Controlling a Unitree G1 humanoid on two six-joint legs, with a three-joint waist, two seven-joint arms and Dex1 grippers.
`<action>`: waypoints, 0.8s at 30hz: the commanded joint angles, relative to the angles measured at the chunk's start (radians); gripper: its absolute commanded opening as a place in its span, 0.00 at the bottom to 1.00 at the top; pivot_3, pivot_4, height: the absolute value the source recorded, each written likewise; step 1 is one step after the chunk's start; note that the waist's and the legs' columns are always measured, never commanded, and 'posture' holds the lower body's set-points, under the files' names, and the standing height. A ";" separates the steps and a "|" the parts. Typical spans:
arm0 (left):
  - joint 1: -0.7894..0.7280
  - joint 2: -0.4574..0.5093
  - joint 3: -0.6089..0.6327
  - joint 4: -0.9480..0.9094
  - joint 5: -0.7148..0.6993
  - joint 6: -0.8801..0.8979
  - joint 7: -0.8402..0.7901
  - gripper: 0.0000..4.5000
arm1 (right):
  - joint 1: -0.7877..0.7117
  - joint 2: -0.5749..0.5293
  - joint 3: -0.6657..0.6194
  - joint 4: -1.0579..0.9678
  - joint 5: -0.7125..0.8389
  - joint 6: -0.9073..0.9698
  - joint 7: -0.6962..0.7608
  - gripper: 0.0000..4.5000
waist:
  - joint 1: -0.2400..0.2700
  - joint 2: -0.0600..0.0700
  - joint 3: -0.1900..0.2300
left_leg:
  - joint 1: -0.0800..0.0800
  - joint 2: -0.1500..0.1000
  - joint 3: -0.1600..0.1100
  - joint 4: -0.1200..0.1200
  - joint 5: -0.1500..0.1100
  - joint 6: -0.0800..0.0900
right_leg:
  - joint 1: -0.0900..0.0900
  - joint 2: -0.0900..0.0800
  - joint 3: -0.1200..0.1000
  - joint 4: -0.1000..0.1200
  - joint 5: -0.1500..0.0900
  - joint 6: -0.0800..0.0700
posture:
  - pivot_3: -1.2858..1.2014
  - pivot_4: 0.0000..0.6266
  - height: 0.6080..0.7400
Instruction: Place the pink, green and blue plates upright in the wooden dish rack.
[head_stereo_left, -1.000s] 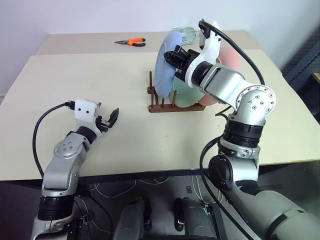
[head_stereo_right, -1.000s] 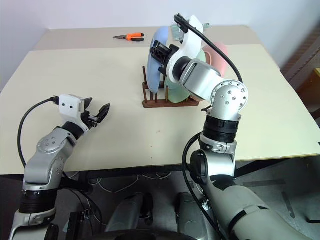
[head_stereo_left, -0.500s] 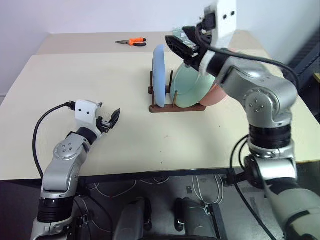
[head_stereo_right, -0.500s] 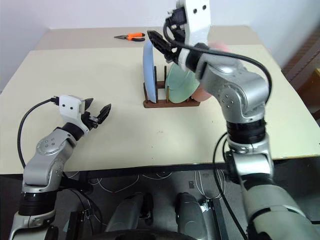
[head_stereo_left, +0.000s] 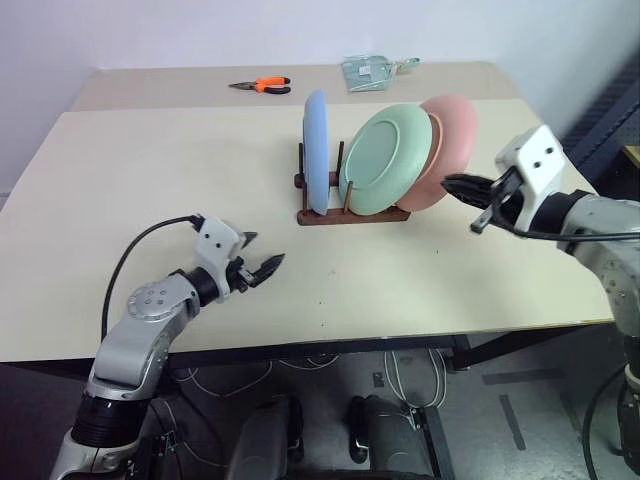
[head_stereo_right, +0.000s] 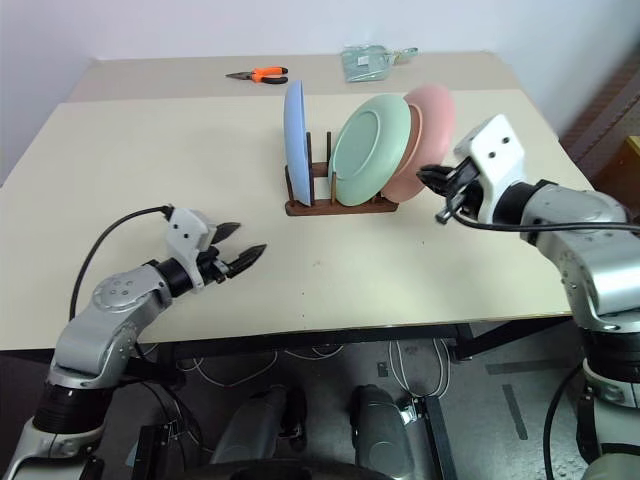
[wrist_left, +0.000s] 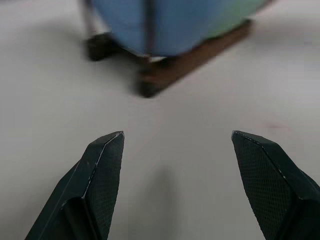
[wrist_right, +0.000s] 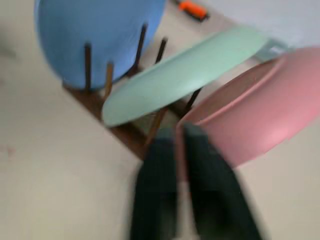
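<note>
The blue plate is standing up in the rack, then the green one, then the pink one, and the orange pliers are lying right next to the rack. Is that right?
Not quite. The orange pliers lie far from the rack, near the table's back edge, as the left eye view shows. The blue plate, green plate and pink plate do stand in that order.

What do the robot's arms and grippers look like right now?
Both arms are silver-grey metal with black joint bands. Each wrist carries a white block and a looping black cable. The left gripper and right gripper each have two black, pointed, finely textured fingers.

You see silver-grey jointed metal arms with white wrist camera housings, black looping cables, and black textured two-finger grippers.
</note>
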 joint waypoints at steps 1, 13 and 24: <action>-0.023 0.015 -0.021 -0.081 -0.039 0.026 -0.048 0.79 | -0.025 0.024 0.042 0.002 -0.085 -0.040 -0.028 0.02 | 0.001 0.000 0.000 | 0.000 0.000 0.000 0.000 0.000 0.000 | 0.000 0.000 0.000 0.000 0.000 0.000 | 0.52 0.24 1.00; -0.022 0.016 -0.040 -0.168 -0.079 0.090 -0.056 0.79 | -0.198 0.173 0.166 0.159 -0.254 -0.196 -0.008 0.02 | 0.000 0.000 0.000 | 0.000 0.000 0.000 0.003 0.000 0.000 | 0.001 0.001 0.000 0.000 0.000 0.000 | 0.52 0.24 1.00; -0.005 0.017 -0.030 -0.177 -0.078 0.097 -0.034 0.79 | -0.252 0.140 0.109 0.156 -0.325 -0.251 0.025 0.02 | 0.004 0.000 0.000 | 0.000 0.000 0.000 0.004 0.000 0.001 | 0.002 0.001 -0.001 0.000 0.000 0.000 | 0.52 0.24 1.00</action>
